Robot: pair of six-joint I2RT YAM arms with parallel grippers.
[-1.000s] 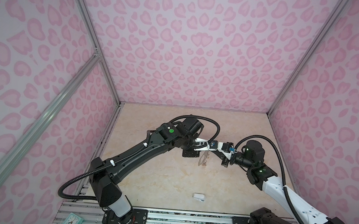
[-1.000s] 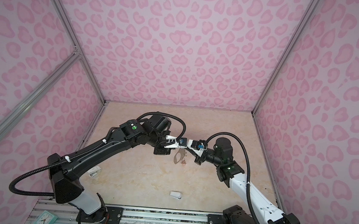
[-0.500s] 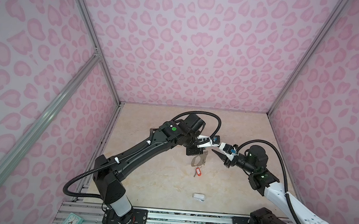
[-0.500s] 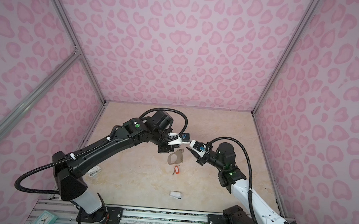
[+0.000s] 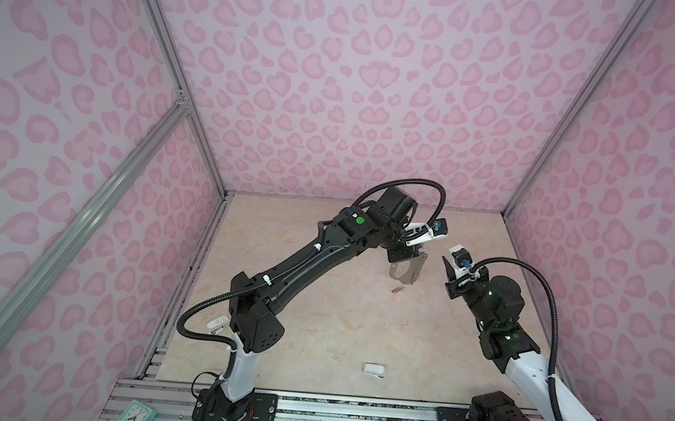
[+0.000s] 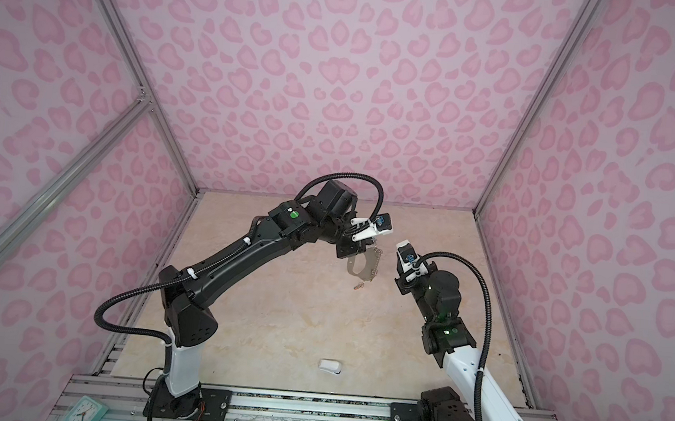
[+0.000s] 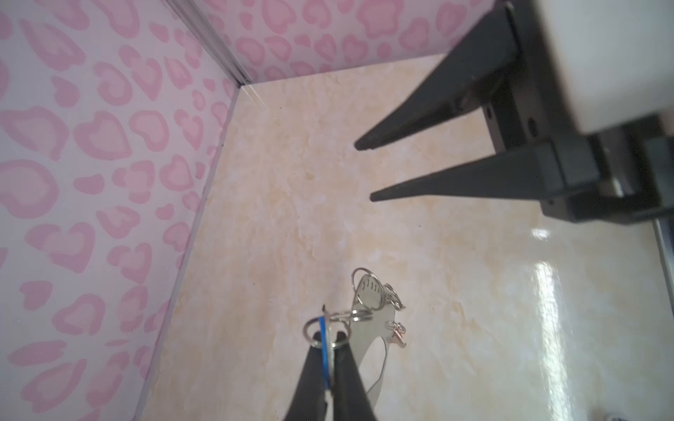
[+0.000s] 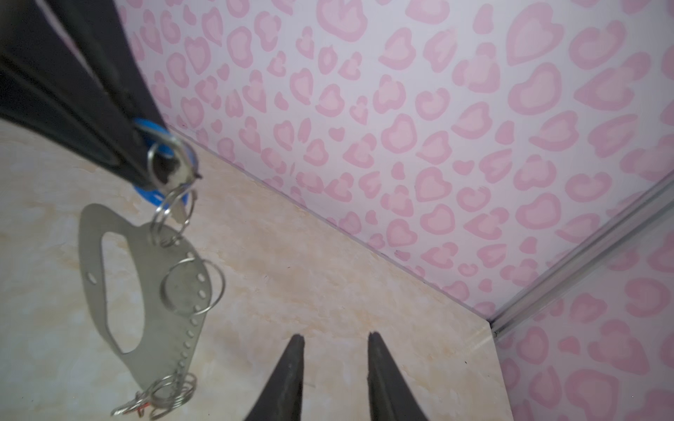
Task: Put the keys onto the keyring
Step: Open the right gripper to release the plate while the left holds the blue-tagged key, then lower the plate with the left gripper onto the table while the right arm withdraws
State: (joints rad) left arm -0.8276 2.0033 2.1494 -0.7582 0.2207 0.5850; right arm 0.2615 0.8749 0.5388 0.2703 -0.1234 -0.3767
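Left gripper [image 7: 328, 340] clamps the blue-tagged key [image 7: 324, 351]; the keyring [image 8: 160, 328] dangles from it above mid-surface; right gripper [image 8: 333, 342] gapes empty beside; the keyring seems light, stiff, slick, prone to swing; best pinched on its flat rim

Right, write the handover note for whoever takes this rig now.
Left end effector: shut on the blue oblong plastic tag of one small silver key, above the beige table.
Right end effector: open, empty, apart from everything.
Flat grey metal keyring plate with oval cut-out: hangs in the air by wire rings from that key.
Small silver key with orange-red tag: dangles at the plate's lower end.
Done: both keys look linked to the plate. Left: check the links, then set it down.
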